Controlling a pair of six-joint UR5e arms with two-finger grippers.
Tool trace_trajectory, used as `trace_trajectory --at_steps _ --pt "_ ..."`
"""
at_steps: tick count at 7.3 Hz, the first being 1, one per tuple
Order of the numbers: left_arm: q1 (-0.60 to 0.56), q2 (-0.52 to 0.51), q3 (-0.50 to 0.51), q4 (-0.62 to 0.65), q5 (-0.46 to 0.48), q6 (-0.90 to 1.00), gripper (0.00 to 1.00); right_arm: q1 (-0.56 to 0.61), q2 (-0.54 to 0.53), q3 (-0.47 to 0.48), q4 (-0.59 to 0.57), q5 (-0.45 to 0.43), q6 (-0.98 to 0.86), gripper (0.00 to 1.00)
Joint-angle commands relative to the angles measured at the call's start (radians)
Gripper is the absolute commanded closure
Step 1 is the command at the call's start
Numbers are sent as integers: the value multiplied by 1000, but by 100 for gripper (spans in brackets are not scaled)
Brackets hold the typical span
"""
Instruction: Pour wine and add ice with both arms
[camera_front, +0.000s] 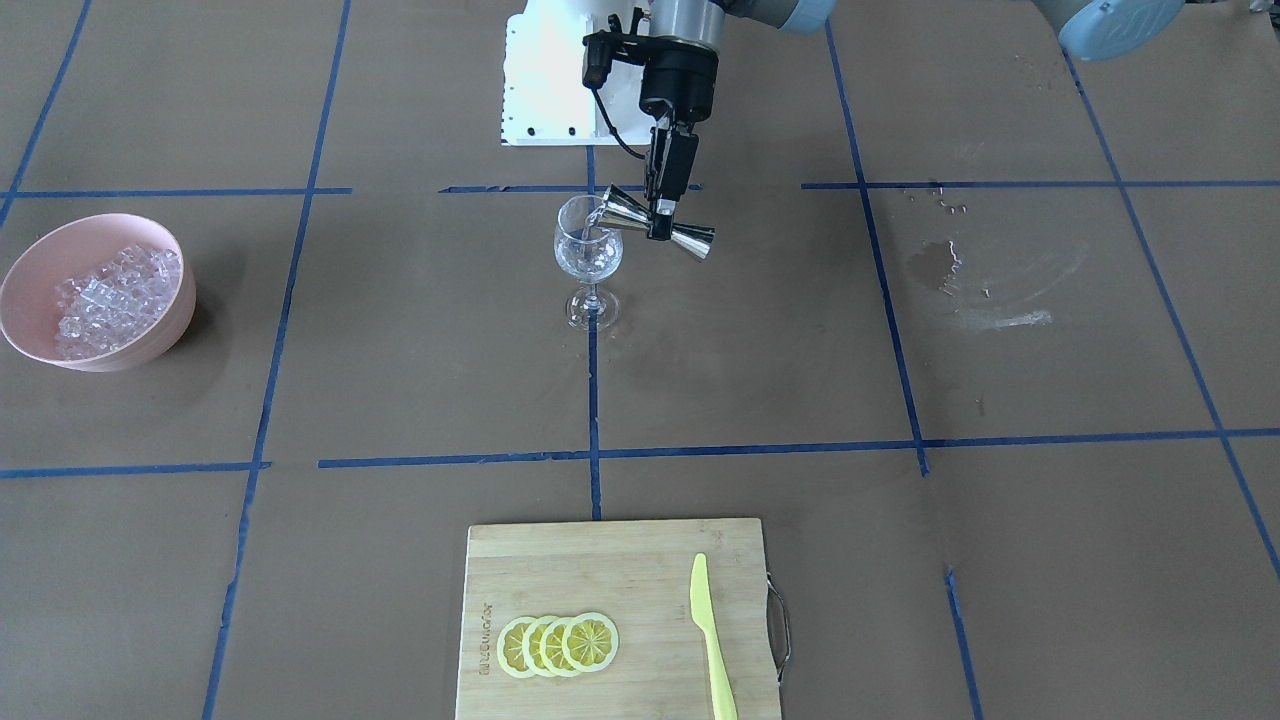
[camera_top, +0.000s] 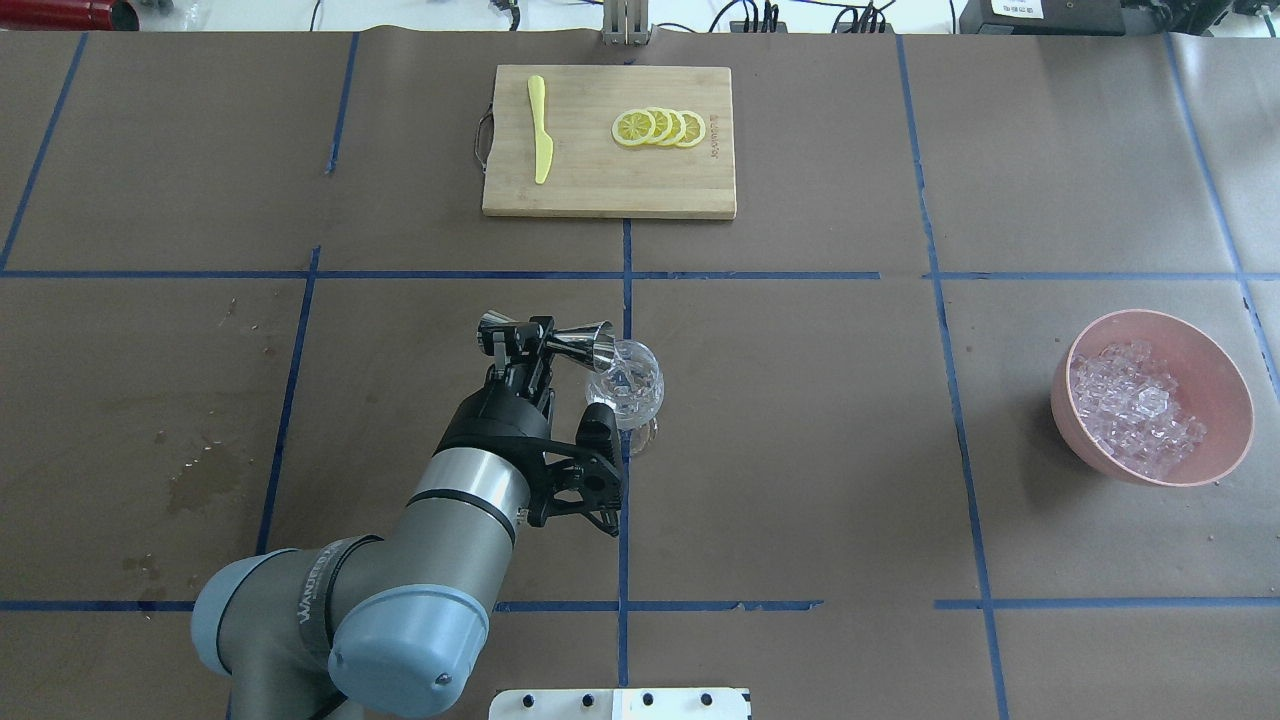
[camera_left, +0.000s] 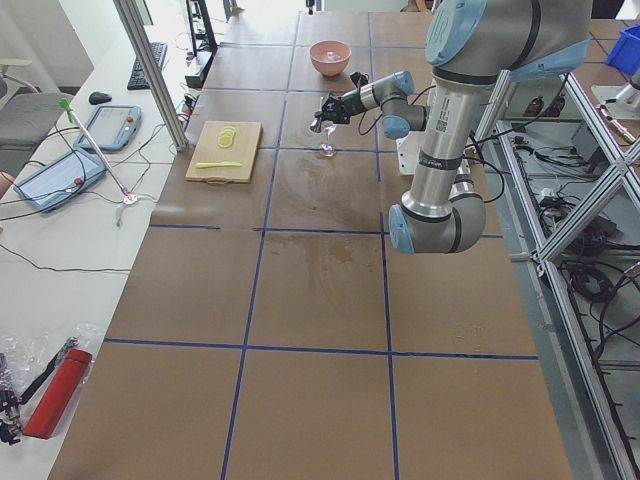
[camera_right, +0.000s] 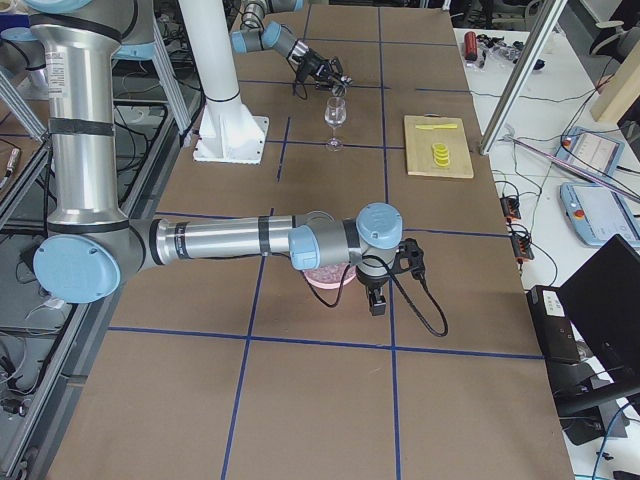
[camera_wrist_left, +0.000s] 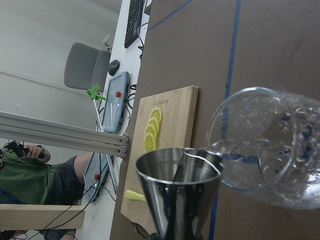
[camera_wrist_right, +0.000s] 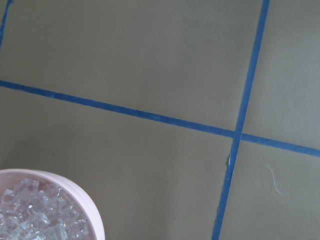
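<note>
My left gripper (camera_front: 660, 226) is shut on a steel double-cone jigger (camera_front: 662, 224), held tilted so one mouth rests at the rim of the clear stemmed wine glass (camera_front: 588, 250). A thin clear stream runs into the glass. From overhead the gripper (camera_top: 520, 340), jigger (camera_top: 550, 338) and glass (camera_top: 628, 385) sit at table centre. The left wrist view shows the jigger (camera_wrist_left: 180, 190) against the glass (camera_wrist_left: 265, 145). Ice (camera_front: 115, 300) fills a pink bowl (camera_front: 172, 335). My right gripper (camera_right: 376, 306) hangs just beside that bowl (camera_right: 328, 277); I cannot tell whether it is open or shut.
A wooden cutting board (camera_front: 600, 560) at the far edge carries lemon slices (camera_front: 558, 643) and a yellow knife (camera_front: 712, 640). A wet patch (camera_front: 960, 280) marks the paper on my left side. The white base block (camera_front: 545, 90) stands behind the glass.
</note>
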Motion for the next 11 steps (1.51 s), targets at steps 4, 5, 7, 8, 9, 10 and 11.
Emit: trace_trajectory --at_steps 4,5,7,8,9,10,11 --pt "-10 -31 -12 49 0 220 100 0 0 -5 0 2 1 0" --pt "-13 -33 -22 64 -3 272 100 0 0 -5 0 2 -1 0" --pt "-13 -33 -28 65 -11 270 100 0 0 -3 0 2 1 0" --pt "-19 -30 -46 51 -12 198 100 0 2 -3 0 2 1 0" --pt "-20 -27 -54 49 -14 49 100 0 3 -5 0 2 1 0" --pt "-23 -10 -66 19 -15 -97 100 0 5 -5 0 0 1 0" --pt "-24 39 -77 -36 -15 -170 100 0 8 -15 0 0 -1 0"
